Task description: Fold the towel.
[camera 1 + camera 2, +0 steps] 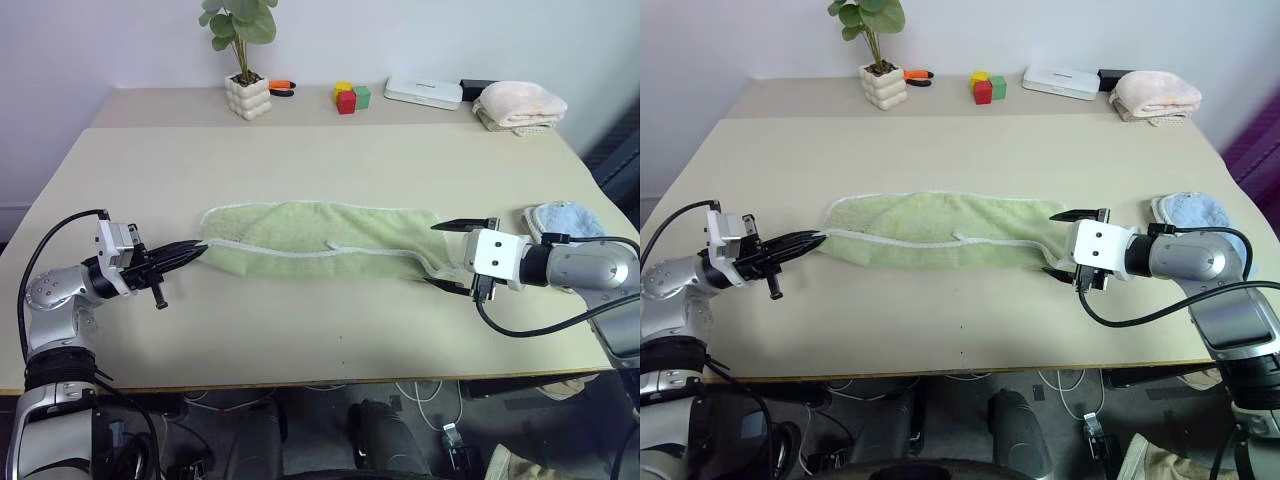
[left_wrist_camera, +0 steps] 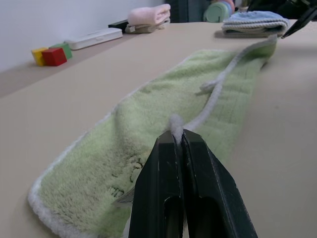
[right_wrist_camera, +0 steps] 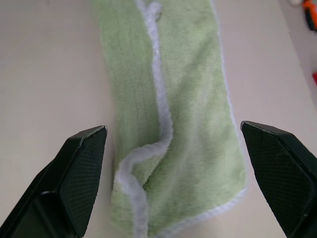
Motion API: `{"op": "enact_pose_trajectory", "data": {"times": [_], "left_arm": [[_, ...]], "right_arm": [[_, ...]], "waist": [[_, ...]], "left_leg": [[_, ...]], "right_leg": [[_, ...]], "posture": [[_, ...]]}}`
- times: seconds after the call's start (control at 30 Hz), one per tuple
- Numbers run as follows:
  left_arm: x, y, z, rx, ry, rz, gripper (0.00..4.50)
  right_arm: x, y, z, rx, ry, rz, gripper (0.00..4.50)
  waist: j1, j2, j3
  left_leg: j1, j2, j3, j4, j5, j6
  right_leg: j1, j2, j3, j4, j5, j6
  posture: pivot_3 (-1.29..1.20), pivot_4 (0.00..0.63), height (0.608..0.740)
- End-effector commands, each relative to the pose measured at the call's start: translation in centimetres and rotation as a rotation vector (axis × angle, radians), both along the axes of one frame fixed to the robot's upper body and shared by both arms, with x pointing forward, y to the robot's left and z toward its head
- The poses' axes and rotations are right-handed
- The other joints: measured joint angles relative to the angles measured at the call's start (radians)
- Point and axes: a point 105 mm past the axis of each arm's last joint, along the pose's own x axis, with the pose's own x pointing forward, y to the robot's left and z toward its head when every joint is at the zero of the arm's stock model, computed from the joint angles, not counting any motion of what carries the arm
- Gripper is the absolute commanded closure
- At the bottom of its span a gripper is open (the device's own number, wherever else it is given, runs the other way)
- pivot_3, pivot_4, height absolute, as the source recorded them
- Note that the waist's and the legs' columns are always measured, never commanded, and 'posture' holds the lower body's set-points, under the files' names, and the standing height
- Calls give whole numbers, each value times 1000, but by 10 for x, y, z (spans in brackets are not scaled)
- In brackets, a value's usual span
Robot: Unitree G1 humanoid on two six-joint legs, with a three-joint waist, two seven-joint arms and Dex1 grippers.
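Note:
The towel [image 1: 320,240], light green with a whitish hem, lies as a long narrow strip across the middle of the table, its hemmed edge folded over along the top. At its left end my left gripper [image 1: 195,250] is shut on the white hem; the left wrist view shows the hem pinched between the black fingers [image 2: 168,163]. My right gripper [image 1: 437,255] is at the towel's right end, open. Its jaws stand wide, one on each side of the end of the towel [image 3: 173,148], and hold nothing.
A light blue towel [image 1: 565,218] lies just right of the right gripper. Along the far edge stand a potted plant [image 1: 247,95], an orange-handled tool [image 1: 282,86], coloured blocks [image 1: 350,97], a white box [image 1: 424,92] and a folded pink towel [image 1: 518,103].

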Motion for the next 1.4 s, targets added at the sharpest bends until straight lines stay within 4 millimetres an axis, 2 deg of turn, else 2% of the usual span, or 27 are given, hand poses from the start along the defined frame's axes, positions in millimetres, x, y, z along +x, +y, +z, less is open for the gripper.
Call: {"op": "enact_pose_trajectory", "data": {"times": [0.03,0.13,0.27,0.5,0.63,0.7,0.8,0.83,0.9,1.0,1.07,1.17,1.23,1.27,1.33,1.4], "left_arm": [[1,-2,14,-6,-54,-9,4500],[0,-4,15,-7,-58,-11,4500],[-2,-6,18,-7,-64,-13,4500],[-5,-7,20,-10,-65,-9,4500],[-6,-3,20,-5,-51,-3,4500],[-6,0,19,-1,-40,5,4500],[-1,4,20,4,-57,45,4500],[1,4,20,4,-62,58,4500],[13,1,22,-6,-82,105,4500],[38,2,32,-2,-146,203,4500],[56,6,42,-9,-172,281,4500],[82,6,74,-30,-231,345,4500],[92,6,92,-27,-274,388,4500],[96,2,111,-20,-324,386,4500],[103,0,164,10,-456,441,4500],[103,7,198,13,-531,504,4500]], "right_arm": [[-2,-6,-10,-107,39,44,903],[-2,-6,-19,-127,87,61,2302],[5,-8,-19,-148,81,51,4395],[7,-9,-18,-166,75,61,4461],[2,-24,-14,-188,100,37,4461],[-3,-27,-11,-162,136,31,4461],[1,-28,-7,-122,122,7,4461],[5,-28,-5,-106,113,-5,4461],[26,-24,6,-12,44,-72,4461],[61,-18,29,202,-43,-192,4461],[81,-19,41,266,-118,-250,4461],[113,-25,72,330,-263,-334,4461],[126,-26,90,337,-351,-362,4461],[134,-27,112,365,-433,-394,4461],[142,-30,173,455,-631,-442,4461],[139,-36,205,496,-737,-466,4461]], "waist": [[-1,0,0],[-3,0,0],[-3,0,0],[-2,0,0],[-1,0,0],[-1,0,0],[-3,0,0],[-3,0,0],[-6,0,0],[-4,0,0],[0,0,0],[3,0,0],[1,0,0],[-3,0,1],[-6,0,4],[-9,0,4]], "left_leg": [[0,0,0,0,0,0],[0,0,0,0,0,0],[0,0,0,0,0,0],[0,0,0,0,0,0],[0,0,0,0,0,0],[0,0,0,0,0,0],[0,0,0,0,0,0],[1,0,0,0,0,0],[1,0,0,0,0,0],[1,0,0,1,0,0],[1,0,0,1,0,0],[-1,-1,0,2,0,0],[-2,-2,0,1,0,0],[-2,-2,0,1,0,0],[-3,-2,0,0,0,-1],[-11,-2,0,-1,1,-2]], "right_leg": [[0,0,0,0,0,0],[0,0,0,0,0,0],[0,0,0,0,0,0],[0,0,0,0,0,0],[0,0,0,0,0,0],[0,0,0,0,0,0],[0,0,0,0,0,0],[0,0,0,0,0,0],[0,0,0,0,0,0],[0,1,0,0,0,0],[1,1,0,1,0,0],[0,0,0,0,1,1],[-1,-1,0,-1,1,1],[-1,-1,0,-1,1,1],[-4,-1,0,0,1,1],[-13,0,0,3,1,1]], "posture": [[0,150,740],[0,150,740],[0,150,740],[0,150,740],[0,150,740],[0,150,740],[0,150,740],[0,150,740],[0,150,740],[0,150,740],[0,150,740],[0,150,740],[0,150,740],[0,150,740],[0,150,740],[0,150,740]]}}
